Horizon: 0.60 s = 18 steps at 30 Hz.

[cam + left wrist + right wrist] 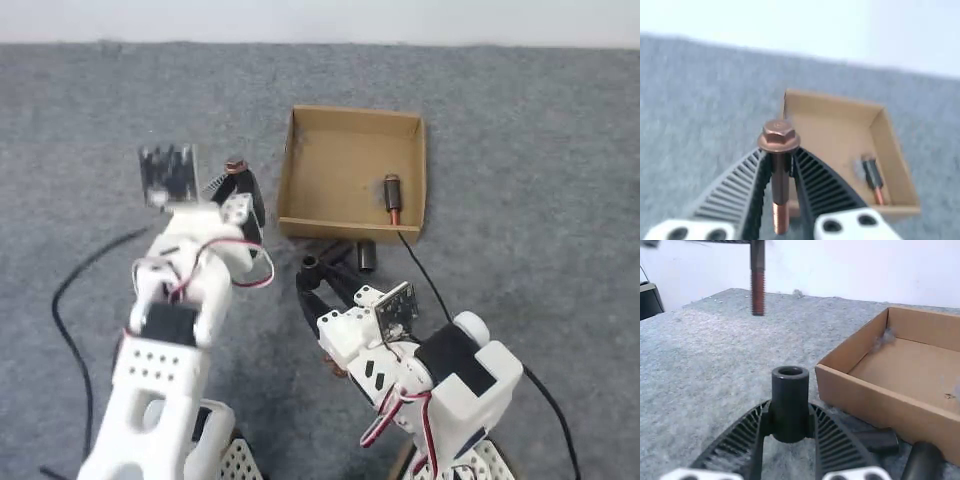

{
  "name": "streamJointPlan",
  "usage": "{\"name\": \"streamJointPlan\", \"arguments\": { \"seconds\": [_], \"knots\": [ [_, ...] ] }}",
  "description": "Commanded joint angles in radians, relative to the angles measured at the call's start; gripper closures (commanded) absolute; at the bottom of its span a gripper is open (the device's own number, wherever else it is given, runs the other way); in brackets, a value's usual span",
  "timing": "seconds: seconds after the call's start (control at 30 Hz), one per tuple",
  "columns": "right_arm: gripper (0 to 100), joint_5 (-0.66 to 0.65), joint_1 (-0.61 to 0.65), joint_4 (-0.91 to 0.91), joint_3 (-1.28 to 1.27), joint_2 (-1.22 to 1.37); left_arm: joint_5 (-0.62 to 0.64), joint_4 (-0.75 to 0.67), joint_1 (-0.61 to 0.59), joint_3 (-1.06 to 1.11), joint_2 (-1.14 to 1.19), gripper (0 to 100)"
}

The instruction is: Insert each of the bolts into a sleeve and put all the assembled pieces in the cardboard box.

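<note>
Bolt [779, 142] pinched upright, head up, in closed left gripper [780, 156] at 9 o'clock of cardboard box [300, 165], right gripper [789, 416] clamped on upright sleeve [789, 397] at box's 7 o'clock, assembled piece [391, 196] inside.

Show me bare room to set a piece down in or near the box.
From above, free: the cardboard box floor between its left wall and the assembled piece; the carpet right of the box. Crowded: its front wall, where loose sleeves lie beside the right gripper.
</note>
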<state>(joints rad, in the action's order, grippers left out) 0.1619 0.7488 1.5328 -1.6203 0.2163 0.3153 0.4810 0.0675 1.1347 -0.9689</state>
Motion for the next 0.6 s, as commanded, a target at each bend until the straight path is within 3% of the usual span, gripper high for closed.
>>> {"name": "streamJointPlan", "arguments": {
  "seconds": [0.0,0.2,0.37,0.57],
  "knots": [
    [99.1,-0.011,0.01,-0.004,-0.025,-0.01,-0.006,-0.21,0.008,0.154,-0.23,99],
    [99.1,-0.012,0.041,-0.005,-0.025,-0.01,-0.006,-0.21,0.075,0.24,-0.433,99],
    [99.1,-0.012,0.044,-0.005,-0.025,-0.01,-0.011,-0.011,0.181,0.246,-0.545,99],
    [99.1,-0.058,0.079,-0.047,-0.025,-0.01,-0.011,0.015,0.215,0.254,-0.595,99]
  ]
}}
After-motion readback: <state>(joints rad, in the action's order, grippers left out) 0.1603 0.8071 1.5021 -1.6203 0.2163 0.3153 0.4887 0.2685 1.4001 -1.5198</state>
